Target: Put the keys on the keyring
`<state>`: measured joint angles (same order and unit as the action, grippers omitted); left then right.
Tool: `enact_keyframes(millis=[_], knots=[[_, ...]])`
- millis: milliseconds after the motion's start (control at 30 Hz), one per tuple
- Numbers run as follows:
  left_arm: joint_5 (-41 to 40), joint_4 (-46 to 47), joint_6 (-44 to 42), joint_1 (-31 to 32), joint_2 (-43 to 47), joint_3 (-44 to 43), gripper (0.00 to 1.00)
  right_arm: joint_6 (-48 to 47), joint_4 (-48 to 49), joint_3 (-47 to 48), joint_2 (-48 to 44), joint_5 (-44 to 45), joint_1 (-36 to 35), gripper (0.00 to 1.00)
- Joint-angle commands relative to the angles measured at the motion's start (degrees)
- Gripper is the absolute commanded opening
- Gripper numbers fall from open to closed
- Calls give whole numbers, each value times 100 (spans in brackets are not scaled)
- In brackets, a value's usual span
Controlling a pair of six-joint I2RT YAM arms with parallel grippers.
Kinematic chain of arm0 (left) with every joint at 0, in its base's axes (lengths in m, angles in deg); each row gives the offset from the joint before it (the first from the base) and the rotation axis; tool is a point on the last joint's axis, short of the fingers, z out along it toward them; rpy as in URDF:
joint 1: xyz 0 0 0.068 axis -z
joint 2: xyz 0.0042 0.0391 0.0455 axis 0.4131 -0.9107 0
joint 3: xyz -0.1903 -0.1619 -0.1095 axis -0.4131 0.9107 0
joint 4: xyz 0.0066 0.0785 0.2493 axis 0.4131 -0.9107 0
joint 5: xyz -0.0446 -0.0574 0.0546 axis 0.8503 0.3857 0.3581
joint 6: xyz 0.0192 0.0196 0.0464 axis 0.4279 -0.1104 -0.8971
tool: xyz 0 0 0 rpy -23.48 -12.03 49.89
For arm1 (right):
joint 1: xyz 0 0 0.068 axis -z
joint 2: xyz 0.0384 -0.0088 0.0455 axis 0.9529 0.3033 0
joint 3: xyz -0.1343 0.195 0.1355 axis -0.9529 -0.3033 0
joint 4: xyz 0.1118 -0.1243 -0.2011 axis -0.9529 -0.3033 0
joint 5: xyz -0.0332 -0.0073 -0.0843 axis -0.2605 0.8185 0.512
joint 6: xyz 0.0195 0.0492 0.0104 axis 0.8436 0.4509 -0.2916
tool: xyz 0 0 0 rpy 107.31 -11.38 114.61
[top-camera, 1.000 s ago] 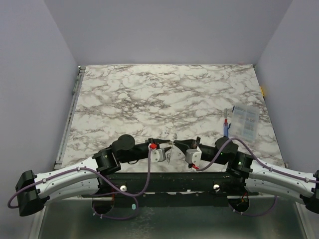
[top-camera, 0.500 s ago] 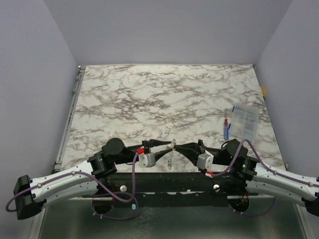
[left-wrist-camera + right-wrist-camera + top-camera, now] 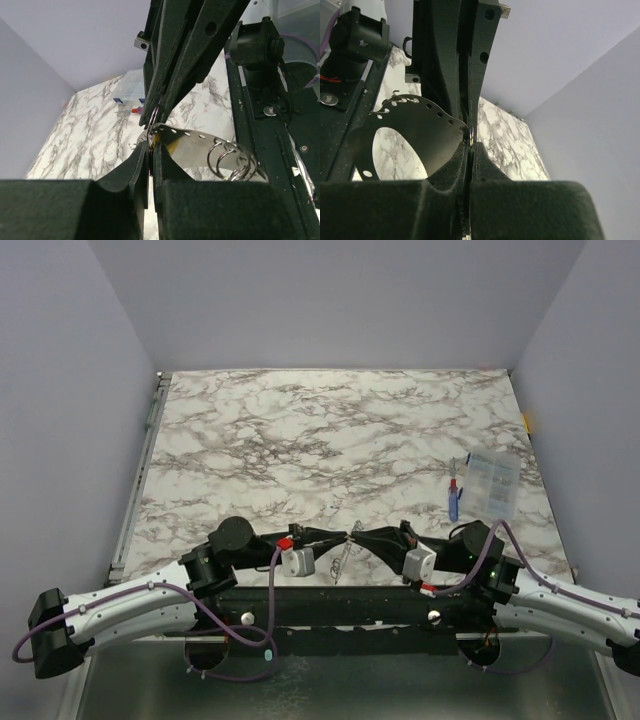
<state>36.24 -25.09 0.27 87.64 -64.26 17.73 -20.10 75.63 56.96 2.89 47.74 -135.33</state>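
The left end effector (image 3: 150,145) is closed to a hairline slit, its tips nipping the thin wire of the keyring (image 3: 148,119). The loop rises just above those tips and runs up against the fingers of the right end effector (image 3: 469,142), which comes in tip to tip from the opposite side. That one is pressed fully shut, and a small glint of metal between its tips looks like the same wire. Both hover above the surface (image 3: 300,430), near its front edge. A perforated crescent plate (image 3: 187,150) hangs from the pinch point and trails below and to the right of the left tips. A cluster of small rings (image 3: 225,159) sits at its far end. I cannot make out the keys for certain.

Two grips share one very thin wire at almost the same spot. A pull or twist that the other side does not match could drag the wire out of one pinch. The hanging plate's weight could then swing the loop free of the other. Squeezing the coil flat may also close the gap a key has to enter, so threading could jam. The tips are close enough to knock together, and each hides the wire from the other's camera.
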Motion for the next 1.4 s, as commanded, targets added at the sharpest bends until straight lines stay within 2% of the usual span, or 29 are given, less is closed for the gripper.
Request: enact_keyframes(millis=[0, 333, 500, 567, 767, 967, 1133, 1367], knots=[[-45, 88, 7, 22, -63, 54, 7, 132, 413, -31, -145, -175, -4, 1], [51, 88, 14, 26, -200, 12, 9, 259, 538, -43, -33, -298, -4, 1], [77, 84, 13, 15, -114, 10, 28, 311, 487, -41, -19, -316, -4, 0], [92, 89, 14, 14, -73, 18, 32, 343, 442, -24, 25, -371, -5, 1], [355, 110, 58, 7, -65, 29, 32, 364, 516, 11, 190, -447, -4, 1], [444, 105, 68, 9, -134, 14, 26, 364, 498, 47, 324, -509, -4, 1], [523, 104, 101, 12, -161, 7, 26, 387, 453, 86, 409, -552, -4, 1], [621, 109, 93, 10, -182, 10, 36, 259, 369, 102, 506, -326, -5, 1]])
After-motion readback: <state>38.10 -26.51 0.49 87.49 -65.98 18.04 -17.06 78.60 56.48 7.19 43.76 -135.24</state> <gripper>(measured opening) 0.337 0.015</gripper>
